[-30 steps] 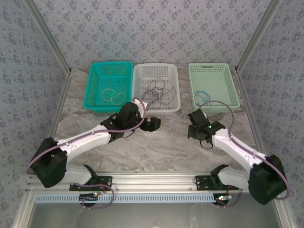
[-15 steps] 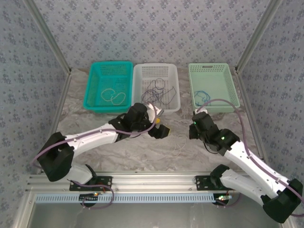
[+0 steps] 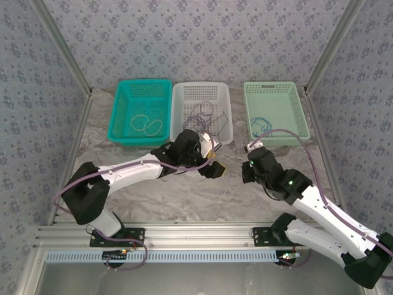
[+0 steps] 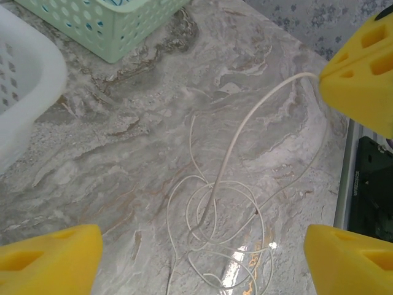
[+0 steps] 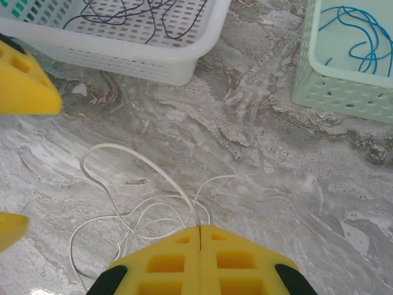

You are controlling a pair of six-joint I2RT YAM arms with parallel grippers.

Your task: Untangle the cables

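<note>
A whitish cable (image 4: 215, 228) lies in loose tangled loops on the marble table (image 3: 184, 190), between the two grippers. One strand (image 5: 153, 167) rises from the loops into my right gripper (image 5: 201, 230), which is shut on it. In the left wrist view that strand (image 4: 245, 120) runs up to the right gripper's yellow fingers (image 4: 362, 67). My left gripper (image 4: 202, 258) hangs open just above the tangle, one finger on either side, touching nothing. From above, the left gripper (image 3: 216, 169) and the right gripper (image 3: 247, 167) sit close together in front of the baskets.
Three baskets stand along the back. The teal basket (image 3: 123, 110) holds thin loops, the white basket (image 3: 184, 117) holds dark cables (image 5: 141, 12), and the pale green basket (image 3: 295, 117) holds a blue cable (image 5: 359, 37). Open table lies in front of the arms.
My left gripper has reached rightward over the whitish tangle. The right arm's elbow has swung outward while its gripper rose, shut on the cable.
</note>
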